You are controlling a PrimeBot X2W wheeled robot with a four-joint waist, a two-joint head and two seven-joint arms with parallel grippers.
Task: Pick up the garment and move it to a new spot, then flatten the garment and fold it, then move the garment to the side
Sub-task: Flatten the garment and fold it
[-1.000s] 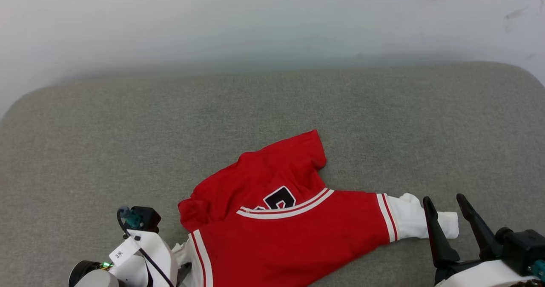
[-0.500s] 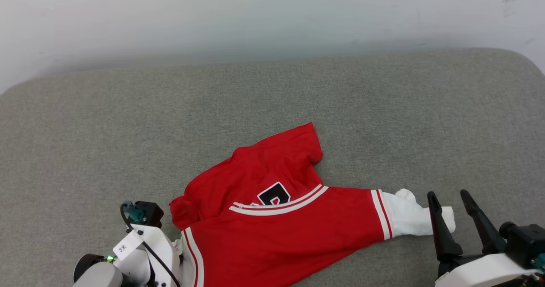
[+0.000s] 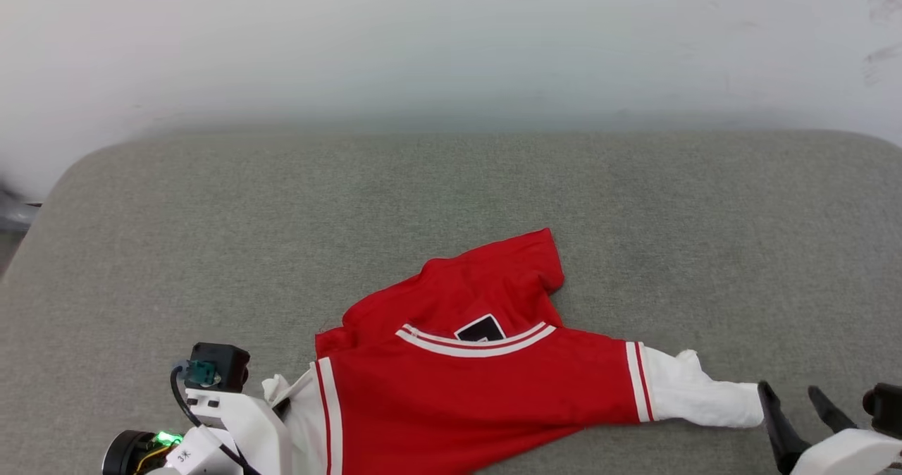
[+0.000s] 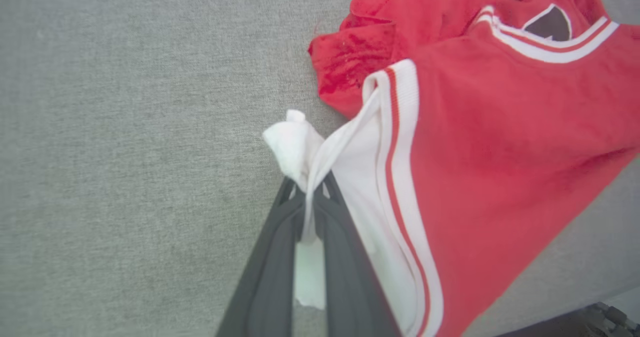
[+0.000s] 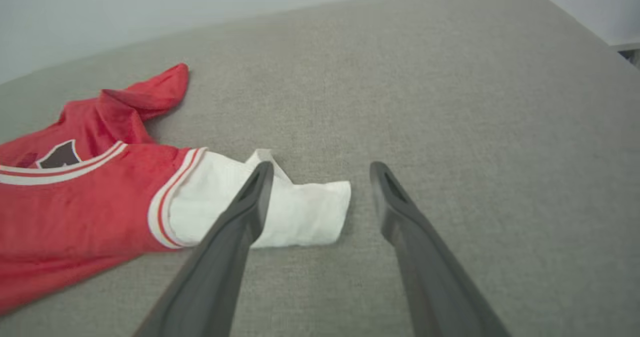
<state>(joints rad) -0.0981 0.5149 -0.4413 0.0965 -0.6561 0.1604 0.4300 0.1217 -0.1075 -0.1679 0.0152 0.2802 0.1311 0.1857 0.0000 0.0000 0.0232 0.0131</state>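
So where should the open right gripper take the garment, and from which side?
Probably the free white sleeve end of the garment, approached from the robot's right. It lies flat on the grey cushion and points toward the right gripper, which stands open beside it. The left gripper is shut on the opposite white sleeve, so this grip mirrors it.

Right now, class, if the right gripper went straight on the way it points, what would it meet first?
Probably the red jersey, at its white sleeve end lying near the open fingers of the right gripper; otherwise the grey cushion. Depth is unclear.
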